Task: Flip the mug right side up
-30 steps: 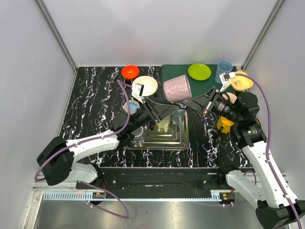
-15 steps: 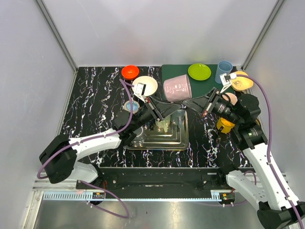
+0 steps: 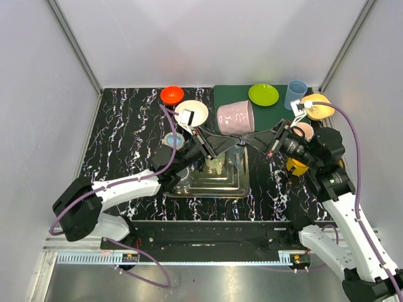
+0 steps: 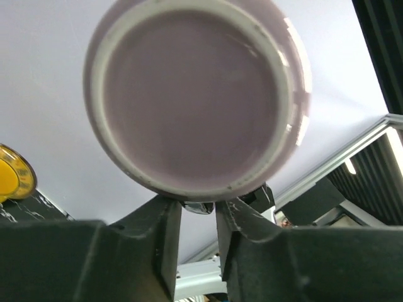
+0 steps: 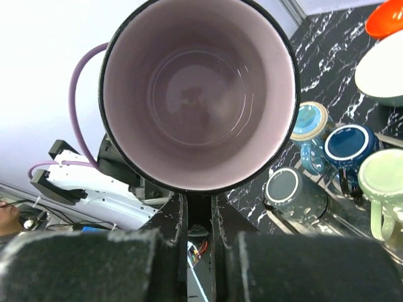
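From the near edge of the table (image 3: pixel 126 138) we see both arms reaching inward over the metal tray (image 3: pixel 220 187), which sits on the black marbled surface and holds several mugs, among them a teal mug (image 5: pixel 313 135) and a dark blue mug (image 5: pixel 352 146) side by side. Above the tray's far edge the pink mug (image 3: pixel 235 117) hangs in the air on its side, clear of every surface, its base toward the left arm and its open mouth toward the right arm. The left gripper (image 3: pixel 219 134) meets the mug at the lower edge of the base; in the left wrist view its fingers (image 4: pixel 165 234) are drawn to a narrow slot and still closing on a part of the mug there. The right gripper (image 3: pixel 257 134) meets the lower edge of the rim; its fingers (image 5: pixel 174 220) stand close together, and they grip the rim. Beyond the mug lie a white bowl (image 3: pixel 192 113) and a red bowl (image 3: pixel 171 95) on the left, and on the green mat (image 3: pixel 269 116) a green plate (image 3: pixel 263 94) and a blue cup (image 3: pixel 295 93)
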### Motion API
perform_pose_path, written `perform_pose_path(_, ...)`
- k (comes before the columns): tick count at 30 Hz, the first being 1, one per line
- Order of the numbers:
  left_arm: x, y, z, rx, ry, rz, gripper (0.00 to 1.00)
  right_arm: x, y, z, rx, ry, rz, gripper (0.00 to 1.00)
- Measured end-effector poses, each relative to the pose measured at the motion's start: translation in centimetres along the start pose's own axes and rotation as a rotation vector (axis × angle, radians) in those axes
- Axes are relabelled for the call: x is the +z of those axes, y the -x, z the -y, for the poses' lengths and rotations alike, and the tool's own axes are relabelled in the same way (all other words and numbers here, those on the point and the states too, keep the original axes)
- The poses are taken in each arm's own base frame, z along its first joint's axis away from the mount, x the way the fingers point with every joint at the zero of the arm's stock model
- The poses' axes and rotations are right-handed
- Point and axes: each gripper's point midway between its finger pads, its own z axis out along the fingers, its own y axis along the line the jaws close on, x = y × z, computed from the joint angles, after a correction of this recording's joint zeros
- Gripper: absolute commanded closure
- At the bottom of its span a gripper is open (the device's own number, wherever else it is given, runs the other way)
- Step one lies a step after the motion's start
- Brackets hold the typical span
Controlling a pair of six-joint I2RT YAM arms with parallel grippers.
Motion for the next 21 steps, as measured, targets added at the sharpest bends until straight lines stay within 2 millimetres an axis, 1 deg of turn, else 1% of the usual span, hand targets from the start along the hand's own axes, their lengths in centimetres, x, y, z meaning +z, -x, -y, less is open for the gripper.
perform_pose_path(2,0.0,-0.1,-0.4,-0.014,0.010,-0.004,1.00,-0.1,0.0,-0.4,-0.024,0.012,0.003,1.00)
perform_pose_path(5,0.1,-0.1,0.0,-0.057,-0.003,-0.005,1.00,-0.3,-0.1,-0.4,-0.072,0.023,0.008,1.00)
perform_pose_path(10,0.0,-0.3,0.0,-0.054,-0.004,-0.015,1.00,-0.4,-0.3,-0.4,-0.094,0.026,0.007,1.00)
perform_pose_path(11,0.0,-0.4,-0.1,-0.046,-0.001,-0.023,1.00,-0.5,-0.3,-0.4,-0.099,0.024,0.005,0.88)
perform_pose_path(14,-0.1,-0.8,-0.3,-0.011,0.035,-0.052,1.00,-0.7,-0.6,0.0,-0.107,0.003,-0.004,0.70)
perform_pose_path(15,-0.3,-0.8,-0.3,0.013,0.057,-0.064,1.00,-0.7,-0.9,0.1,-0.105,-0.002,-0.015,0.62)
perform_pose_path(17,-1.0,-1.0,-0.2,0.091,0.097,-0.093,1.00,-0.9,-1.9,0.4,-0.091,-0.016,-0.061,0.54)
perform_pose_path(18,-1.6,-0.9,0.0,0.141,0.117,-0.106,1.00,-1.0,-2.5,0.7,-0.079,-0.029,-0.085,0.47)
perform_pose_path(20,-2.6,-0.9,0.4,0.217,0.153,-0.128,1.00,-1.2,-3.1,0.8,-0.063,-0.036,-0.117,0.40)
perform_pose_path(21,-3.2,-0.9,0.6,0.256,0.172,-0.138,1.00,-1.3,-3.5,1.0,-0.057,-0.045,-0.135,0.35)
